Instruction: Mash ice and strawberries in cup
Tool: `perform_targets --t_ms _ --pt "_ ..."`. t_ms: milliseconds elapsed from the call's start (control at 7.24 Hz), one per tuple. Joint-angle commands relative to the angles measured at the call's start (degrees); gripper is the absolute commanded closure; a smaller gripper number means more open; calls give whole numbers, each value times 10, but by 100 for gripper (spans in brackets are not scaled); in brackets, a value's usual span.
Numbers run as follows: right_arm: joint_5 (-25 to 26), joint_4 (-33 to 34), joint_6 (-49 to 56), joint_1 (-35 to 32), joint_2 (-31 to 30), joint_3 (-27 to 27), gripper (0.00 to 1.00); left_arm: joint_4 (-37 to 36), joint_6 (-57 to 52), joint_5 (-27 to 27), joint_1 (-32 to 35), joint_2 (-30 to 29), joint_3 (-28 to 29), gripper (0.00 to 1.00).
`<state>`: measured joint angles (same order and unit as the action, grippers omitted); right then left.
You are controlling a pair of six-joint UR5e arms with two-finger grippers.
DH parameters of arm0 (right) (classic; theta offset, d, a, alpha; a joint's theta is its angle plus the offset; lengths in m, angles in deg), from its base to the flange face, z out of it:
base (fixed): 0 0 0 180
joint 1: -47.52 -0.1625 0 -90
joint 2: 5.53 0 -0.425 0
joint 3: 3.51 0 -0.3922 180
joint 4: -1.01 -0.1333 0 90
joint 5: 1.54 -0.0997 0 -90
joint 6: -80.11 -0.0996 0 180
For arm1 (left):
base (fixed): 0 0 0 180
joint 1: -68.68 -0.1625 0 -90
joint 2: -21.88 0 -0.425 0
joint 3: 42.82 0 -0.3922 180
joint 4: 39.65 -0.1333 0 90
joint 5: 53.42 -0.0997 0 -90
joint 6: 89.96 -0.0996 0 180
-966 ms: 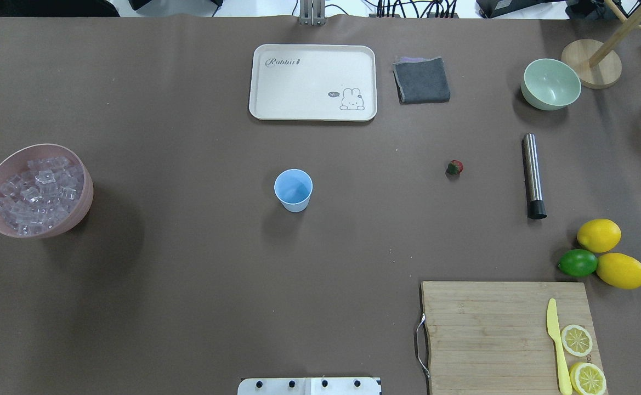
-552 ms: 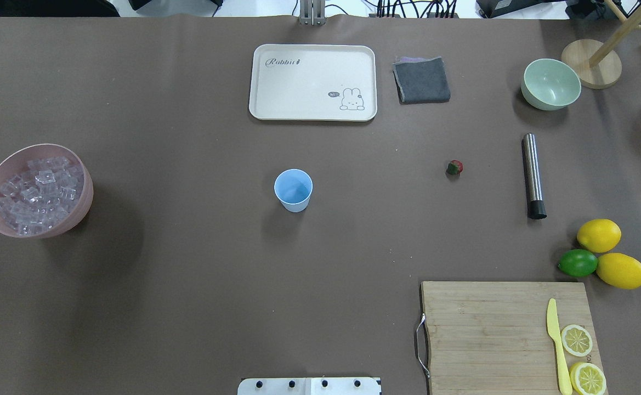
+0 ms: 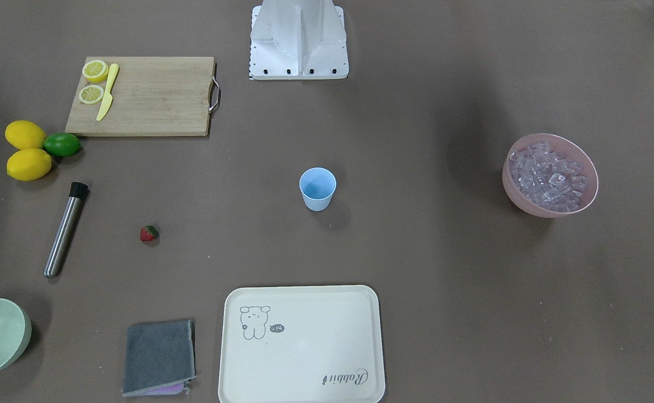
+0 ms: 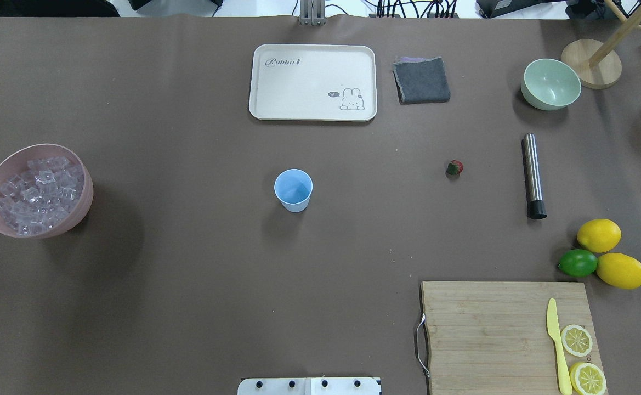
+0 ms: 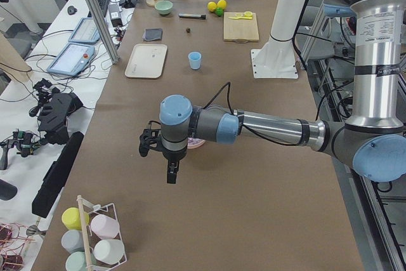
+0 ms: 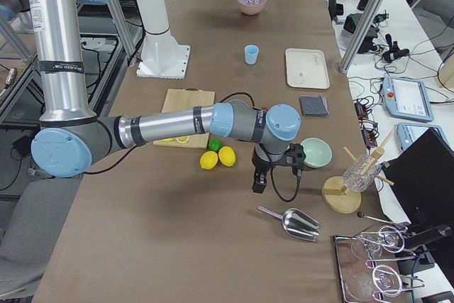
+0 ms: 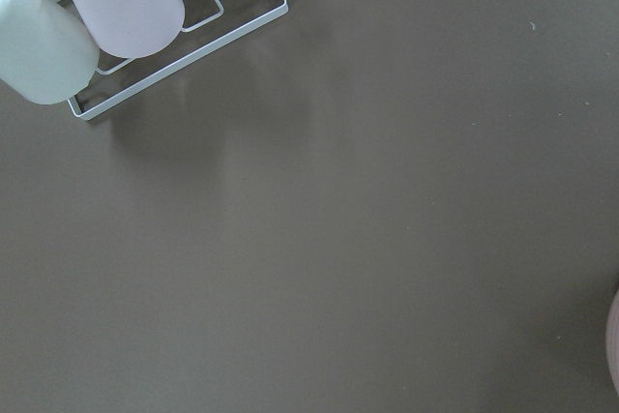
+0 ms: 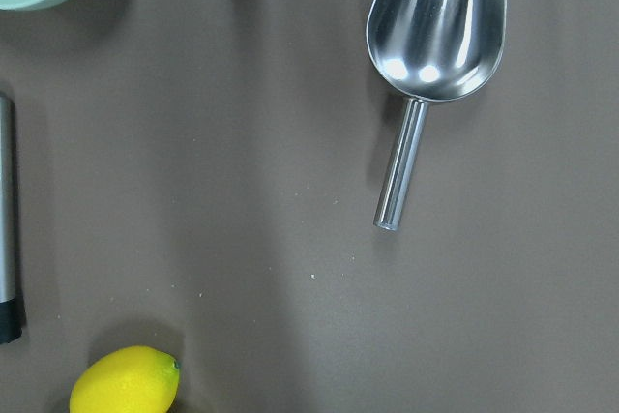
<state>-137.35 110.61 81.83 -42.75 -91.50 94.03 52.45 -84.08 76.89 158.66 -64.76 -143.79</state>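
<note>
1. Stage: by my reading the mash has not begun and even the loading is not yet done. The cup (image 4: 293, 189) stands upright in the middle of the worktop (image 4: 188, 285) and looks empty inside.
2. The ice (image 4: 35, 189) is heaped in the pink bowl (image 4: 79, 216) on the robot's left, well apart from the cup. The strawberry (image 4: 454, 167) lies on bare worktop to the cup's right, between it and the steel muddler (image 4: 532, 175), which lies flat.
3. The left gripper (image 5: 170, 179) hangs over bare worktop near the pink bowl, on the side toward a wire rack (image 7: 193, 57) of upturned cups. The right gripper (image 6: 257, 186) hangs near the pale green bowl (image 4: 550, 85) and a metal scoop (image 8: 440, 26). Both show only in the side views (the wrist cameras catch no fingers), so I cannot tell whether either is released or clenched.
4. Next, I judge, something must go into the cup. The strawberry is small and sits low, so it calls for a close, careful pinch. The cup looks light and could tip if nudged.
5. The surface is a matte brown covering with soft shadows. It also carries a cream tray (image 4: 312, 82), a grey cloth (image 4: 421, 79), a cutting board (image 4: 490, 329) with lemon slices (image 4: 577, 340) and a yellow knife (image 4: 556, 345), and two lemons (image 4: 599, 235) with a lime (image 4: 577, 263). Beside the worktop are desks with tablets and cables.
</note>
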Motion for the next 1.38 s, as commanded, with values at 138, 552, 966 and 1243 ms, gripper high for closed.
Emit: perform_targets --t_ms 138,552,966,1243 --pt "-1 0 0 0 -7 -1 0 44 1 5 -2 4 -5 2" --pt "-5 0 0 -2 -19 4 0 58 2 13 -11 10 0 2" --pt "-7 0 -1 -2 -21 5 0 70 6 51 -11 -14 42 2" --pt "-7 0 -1 -3 -19 5 0 77 1 89 -9 -6 29 2"
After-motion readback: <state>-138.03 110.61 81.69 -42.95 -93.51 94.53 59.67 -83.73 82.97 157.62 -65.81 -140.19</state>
